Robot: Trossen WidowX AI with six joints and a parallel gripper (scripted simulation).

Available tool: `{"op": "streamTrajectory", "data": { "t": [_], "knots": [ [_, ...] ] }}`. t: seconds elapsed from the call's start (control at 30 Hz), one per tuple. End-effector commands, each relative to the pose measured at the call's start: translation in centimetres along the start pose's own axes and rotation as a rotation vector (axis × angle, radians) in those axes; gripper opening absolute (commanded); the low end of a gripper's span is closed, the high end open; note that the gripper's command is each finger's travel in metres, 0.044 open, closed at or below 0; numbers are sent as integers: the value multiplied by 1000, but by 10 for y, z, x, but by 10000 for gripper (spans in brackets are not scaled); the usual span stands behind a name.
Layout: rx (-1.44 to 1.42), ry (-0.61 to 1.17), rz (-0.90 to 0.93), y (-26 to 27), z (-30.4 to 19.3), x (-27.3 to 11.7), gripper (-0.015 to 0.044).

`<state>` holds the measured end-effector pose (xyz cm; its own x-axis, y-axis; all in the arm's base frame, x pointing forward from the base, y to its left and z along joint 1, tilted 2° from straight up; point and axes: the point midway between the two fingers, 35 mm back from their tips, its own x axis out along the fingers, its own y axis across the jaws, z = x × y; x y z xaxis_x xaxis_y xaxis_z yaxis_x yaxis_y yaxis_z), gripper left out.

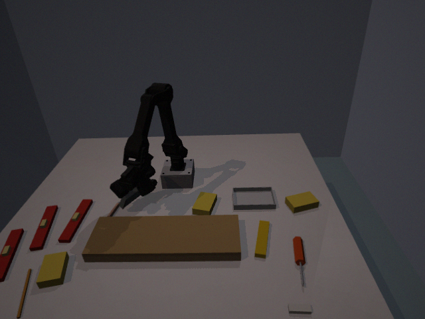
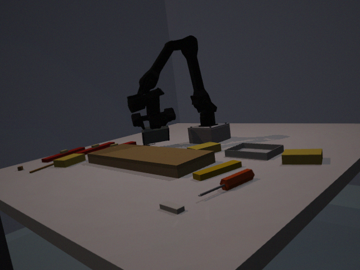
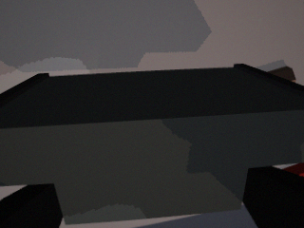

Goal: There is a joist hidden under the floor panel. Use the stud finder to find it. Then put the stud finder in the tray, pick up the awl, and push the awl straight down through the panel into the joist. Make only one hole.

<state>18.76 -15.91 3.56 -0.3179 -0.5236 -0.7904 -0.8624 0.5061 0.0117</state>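
My gripper [image 1: 131,195] [image 2: 156,129] [image 3: 151,170] is shut on the stud finder [image 1: 128,200] [image 2: 156,135] [image 3: 114,163], a dark grey box that fills much of the wrist view. It is held above the table, behind the left part of the floor panel [image 1: 165,236] [image 2: 151,155], and not over it. The panel is a wide brown slab; the joist is hidden. The awl [image 1: 298,250] [image 2: 238,179], with an orange handle and thin metal shaft, lies right of the panel. The grey tray [image 1: 254,207] [image 2: 247,154] is behind the panel to the right and holds nothing.
Yellow blocks [image 1: 204,203] [image 1: 301,201] [image 1: 53,268] and a yellow bar [image 1: 261,239] lie around the panel. Three red bars [image 1: 76,219] [image 1: 44,228] [image 1: 10,252] and a thin orange stick [image 1: 24,293] are at the left. A brown stick [image 1: 113,209] lies behind the panel. A small white block [image 1: 299,309] lies at the front right.
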Motion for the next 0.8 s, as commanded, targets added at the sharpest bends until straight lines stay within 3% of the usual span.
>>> {"op": "streamTrajectory", "data": {
  "t": [0.0,0.77],
  "knots": [
    [2,42,-2,-1,0,-1,0],
    [5,194,-3,0,4,0,0]
  ]
}}
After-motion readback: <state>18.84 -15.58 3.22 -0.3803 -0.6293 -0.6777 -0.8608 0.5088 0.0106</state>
